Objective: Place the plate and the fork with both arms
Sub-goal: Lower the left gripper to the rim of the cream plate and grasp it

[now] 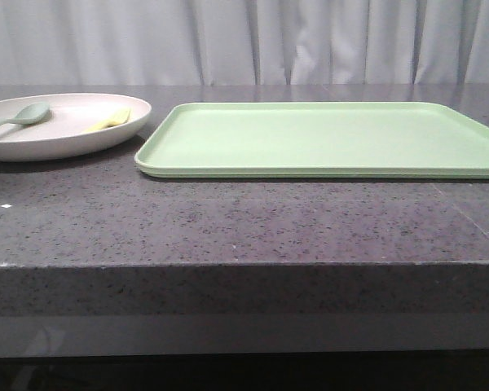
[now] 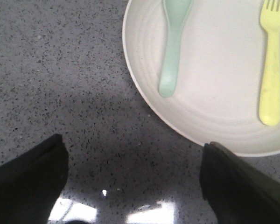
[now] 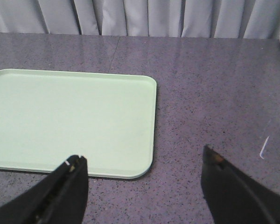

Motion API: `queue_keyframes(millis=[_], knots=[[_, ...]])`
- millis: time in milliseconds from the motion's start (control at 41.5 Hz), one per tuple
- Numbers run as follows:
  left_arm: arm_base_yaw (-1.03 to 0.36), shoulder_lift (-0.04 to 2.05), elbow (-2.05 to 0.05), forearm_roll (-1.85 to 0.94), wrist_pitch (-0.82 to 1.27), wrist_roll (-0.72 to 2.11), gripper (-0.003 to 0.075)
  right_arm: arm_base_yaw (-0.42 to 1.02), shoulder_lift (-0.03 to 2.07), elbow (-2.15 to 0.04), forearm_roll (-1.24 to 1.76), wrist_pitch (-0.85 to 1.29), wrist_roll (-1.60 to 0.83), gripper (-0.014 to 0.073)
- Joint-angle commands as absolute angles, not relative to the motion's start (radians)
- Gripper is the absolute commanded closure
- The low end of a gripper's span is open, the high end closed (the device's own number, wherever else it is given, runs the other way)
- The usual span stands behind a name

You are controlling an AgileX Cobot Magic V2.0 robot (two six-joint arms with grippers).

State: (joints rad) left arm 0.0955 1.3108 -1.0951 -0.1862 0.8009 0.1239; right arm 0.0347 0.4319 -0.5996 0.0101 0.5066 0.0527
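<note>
Left gripper jaws spread wide, empty, over bare table just beside plate. Right gripper also spread, empty, by tray. Plate at table's far left, holding fork and spoon.

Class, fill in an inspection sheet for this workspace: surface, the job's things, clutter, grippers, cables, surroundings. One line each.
Surface: dark speckled stone table, with some glare.
Job's things: plate at the table's left; yellow fork lying in it; light green tray beside the plate, nothing on it.
Clutter: grey-green spoon also lying in the plate, apart from the fork.
Grippers: left gripper open above the table near the plate's rim; right gripper open near the tray's corner; both hold nothing.
Cables: nothing seen.
Surroundings: pale curtain behind the table.
</note>
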Motion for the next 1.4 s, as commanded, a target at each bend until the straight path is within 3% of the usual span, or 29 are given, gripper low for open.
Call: queue_keyframes(millis=[0, 168, 457, 1155, 1372], knots=[[0.165, 1.347, -1.160, -0.437, 0.768, 0.296, 0.0156, 0.036, 0.444, -0.632, 0.000, 0.422, 0.049, 0.0061], [0.243, 1.457, -1.213, -0.733, 0.775, 0.485, 0.0173, 0.036, 0.444, -0.632, 0.000, 0.422, 0.049, 0.0061], [0.251, 1.609, -1.324, -0.758, 0.757, 0.485, 0.0365, 0.036, 0.444, -0.632, 0.000, 0.422, 0.049, 0.0061], [0.249, 1.813, -1.414, -0.828, 0.768, 0.485, 0.0377, 0.036, 0.444, -0.632, 0.000, 0.422, 0.049, 0.0061], [0.247, 1.813, -1.414, -0.841, 0.806, 0.487, 0.0470, 0.036, 0.444, -0.632, 0.000, 0.422, 0.049, 0.0061]])
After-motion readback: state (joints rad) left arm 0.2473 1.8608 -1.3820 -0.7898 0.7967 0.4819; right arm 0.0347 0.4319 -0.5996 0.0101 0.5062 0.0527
